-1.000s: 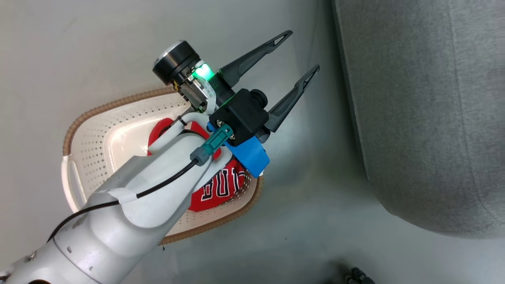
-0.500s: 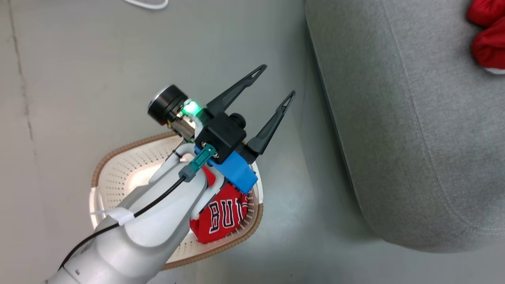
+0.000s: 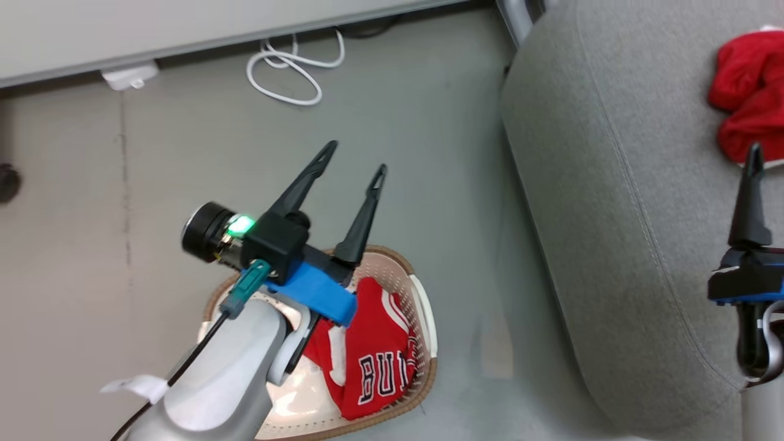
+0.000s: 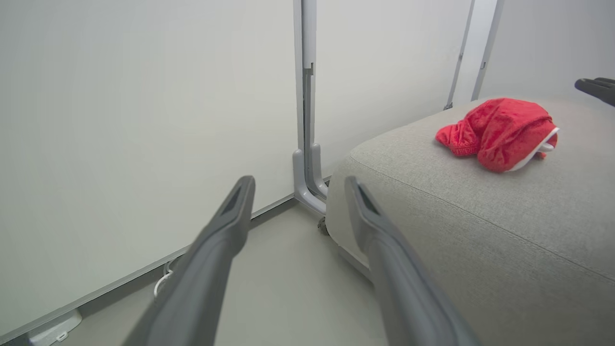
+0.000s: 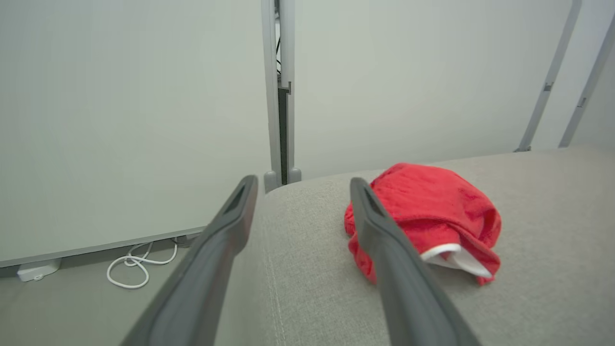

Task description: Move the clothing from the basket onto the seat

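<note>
The cream basket stands on the floor with a red lettered jersey lying inside. My left gripper hovers open and empty above the basket's far rim, its fingers pointing toward the wall. A second piece of red clothing, white-trimmed, lies bunched on the grey seat. My right gripper is open over the seat, just short of that red clothing, with nothing between its fingers. One right finger shows at the head view's right edge.
A white cable and a small white adapter lie on the floor by the wall. A grey metal post stands at the seat's far corner. Bare floor separates basket and seat.
The head camera has swung, bringing the wall, the cable, more of the seat and my right gripper into view. My left gripper stays open above the basket.
</note>
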Controlling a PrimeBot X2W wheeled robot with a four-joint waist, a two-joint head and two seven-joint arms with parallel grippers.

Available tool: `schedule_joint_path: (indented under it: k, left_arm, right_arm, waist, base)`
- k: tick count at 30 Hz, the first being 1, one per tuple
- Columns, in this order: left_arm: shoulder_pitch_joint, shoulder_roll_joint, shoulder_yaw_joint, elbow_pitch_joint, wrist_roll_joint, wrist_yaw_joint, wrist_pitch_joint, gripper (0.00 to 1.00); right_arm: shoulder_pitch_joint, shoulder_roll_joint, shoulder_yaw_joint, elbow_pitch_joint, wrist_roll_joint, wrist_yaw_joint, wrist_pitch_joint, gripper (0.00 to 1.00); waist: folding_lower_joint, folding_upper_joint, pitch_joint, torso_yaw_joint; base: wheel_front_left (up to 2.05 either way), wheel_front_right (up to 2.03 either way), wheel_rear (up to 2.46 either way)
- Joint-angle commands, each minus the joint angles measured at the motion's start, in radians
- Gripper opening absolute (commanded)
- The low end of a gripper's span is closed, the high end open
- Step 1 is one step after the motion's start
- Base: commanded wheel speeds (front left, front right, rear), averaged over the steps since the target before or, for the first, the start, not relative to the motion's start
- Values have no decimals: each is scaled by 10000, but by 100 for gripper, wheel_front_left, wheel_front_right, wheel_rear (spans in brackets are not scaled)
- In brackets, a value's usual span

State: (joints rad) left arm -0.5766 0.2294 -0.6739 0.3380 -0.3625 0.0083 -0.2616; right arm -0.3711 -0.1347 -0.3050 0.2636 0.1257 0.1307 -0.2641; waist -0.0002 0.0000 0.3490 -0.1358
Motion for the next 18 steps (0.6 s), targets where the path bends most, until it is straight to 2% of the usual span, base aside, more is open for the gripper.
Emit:
schedule_joint_path:
  k: [1,7,18]
  left_arm:
    - [327,5,290,-91,10,90,-48,100]
    - [1233,-111,1537,-466,259,181,-49,100]
    - [2867,-457,3601,-985,949,-6,-47,100]
  right_arm:
    - [208,-32,222,-145,110,1,-6,100]
    - [583,86,1043,-736,191,1,-6,100]
    - [1319,464,2009,-1317,158,3,-6,100]
  waist:
    - [2,0,-410,406]
    - [2,0,-1000,1054]
    - [2,0,-2059,1913]
  base:
    - [0,0,0]
    - [0,0,0]
    - [0,0,0]
